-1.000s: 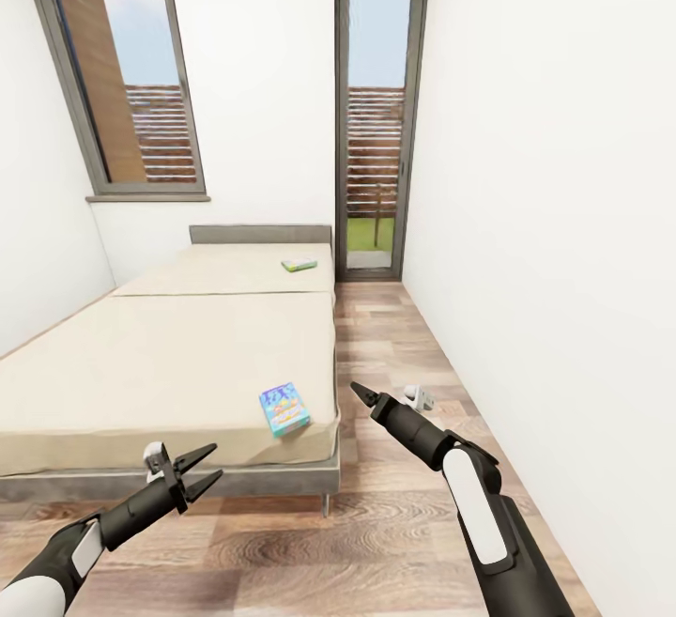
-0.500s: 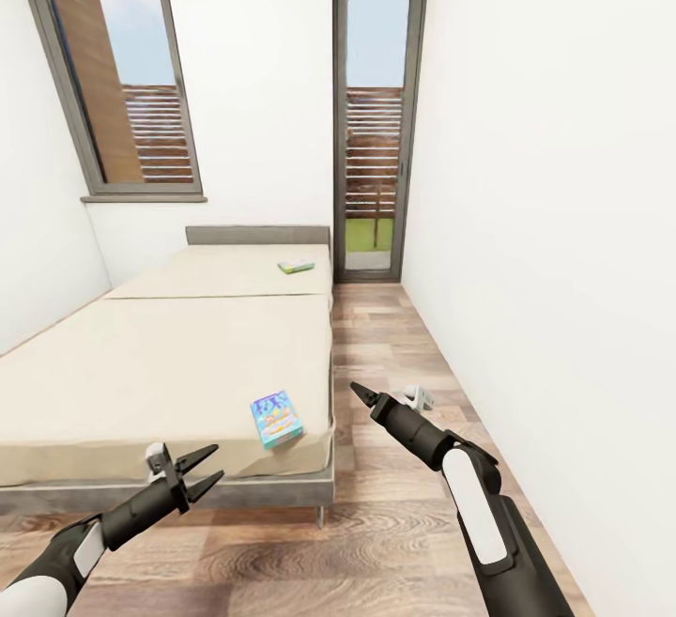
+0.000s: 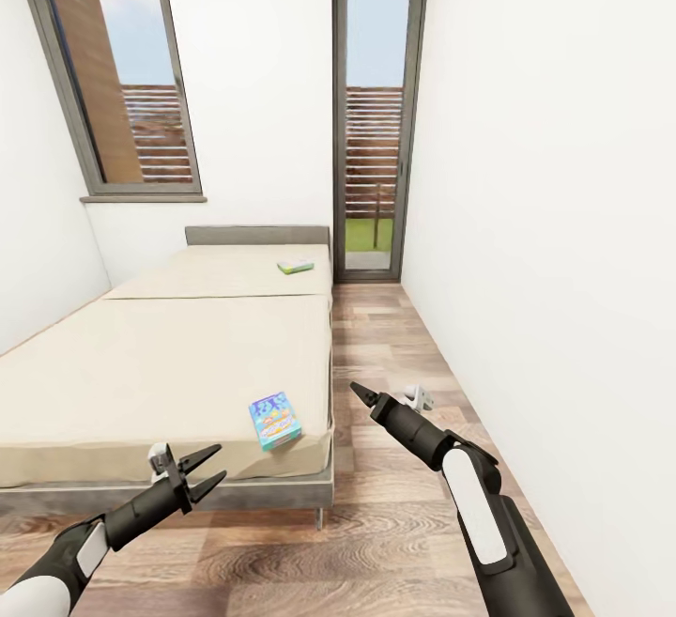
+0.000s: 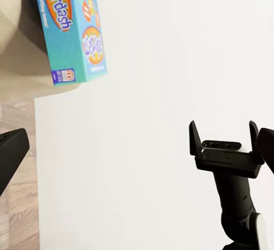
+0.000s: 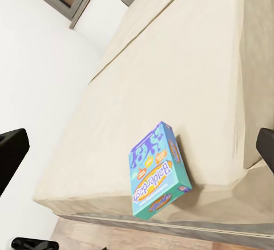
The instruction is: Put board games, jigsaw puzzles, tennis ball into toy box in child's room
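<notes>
**Robot facing the bed, both tools empty, two game boxes waiting**

The blue board game [image 3: 275, 420] is lying flat near the corner of the bed [image 3: 160, 363], close to the mattress edge nearest the robot; the green-edged board game [image 3: 296, 267] is resting far up the bed, near the grey headboard [image 3: 258, 235]; the toy box and the table are somewhere outside these views. The left tool [image 3: 208, 467] is hanging released over the floor just short of the bed frame, its dark fingers spread and holding nothing; the right tool [image 3: 359, 393] is pointing forward over the wood-plank floor [image 3: 394, 335], beside the bed, and whether its fingers are parted I cannot tell, though nothing is sitting in them.

Risks, as I am judging them: the blue box is sitting so near the edge that a sideways nudge may be pushing it off onto the floor; the mattress is soft-looking beige fabric, so a downward press may be sinking the box rather than seating the fingers; the box is fairly thick, offering broad cardboard sides to pinch, but its glossy print may be letting it slip; the far box is likely needing the base moved closer, with the white wall [image 3: 545, 223] crowding the right arm.
</notes>
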You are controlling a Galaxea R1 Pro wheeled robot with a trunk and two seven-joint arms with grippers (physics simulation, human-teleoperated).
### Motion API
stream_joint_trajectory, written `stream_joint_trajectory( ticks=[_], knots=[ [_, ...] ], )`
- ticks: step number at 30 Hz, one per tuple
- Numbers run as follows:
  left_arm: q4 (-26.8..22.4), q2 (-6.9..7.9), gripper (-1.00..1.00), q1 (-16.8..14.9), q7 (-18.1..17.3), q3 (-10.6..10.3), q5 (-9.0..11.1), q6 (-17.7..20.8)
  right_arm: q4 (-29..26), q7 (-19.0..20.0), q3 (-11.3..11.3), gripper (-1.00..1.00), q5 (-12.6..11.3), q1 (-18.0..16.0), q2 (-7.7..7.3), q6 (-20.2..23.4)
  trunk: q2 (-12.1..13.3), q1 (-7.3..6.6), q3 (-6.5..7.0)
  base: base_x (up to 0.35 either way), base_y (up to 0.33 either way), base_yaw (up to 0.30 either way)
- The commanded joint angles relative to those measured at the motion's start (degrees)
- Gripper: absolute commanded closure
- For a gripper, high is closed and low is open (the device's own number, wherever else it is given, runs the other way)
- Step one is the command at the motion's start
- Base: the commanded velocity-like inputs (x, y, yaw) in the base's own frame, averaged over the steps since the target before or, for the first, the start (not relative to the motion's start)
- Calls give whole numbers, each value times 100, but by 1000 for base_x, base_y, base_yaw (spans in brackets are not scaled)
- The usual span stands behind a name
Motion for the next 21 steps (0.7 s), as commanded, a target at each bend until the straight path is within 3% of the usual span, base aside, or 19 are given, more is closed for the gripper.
stream_joint_trajectory(
  ticks=[1, 4, 21],
  knots=[
    [2, -2, -100, -3, -14, 4, 7, 58, -3, 11, -9, -100, -6, -3, 3, 27, -2, -1, -6, 0, 0, 0],
    [2, -9, -100, -3, -6, 4, 5, 54, -3, 9, -9, -100, -6, -3, 3, 27, -2, -1, -6, 0, 0, 0],
    [2, -12, -100, -3, -2, 4, 3, 54, -3, 13, -5, -100, -8, -3, 3, 25, -607, 333, -319, 0, 0, 0]
  ],
)
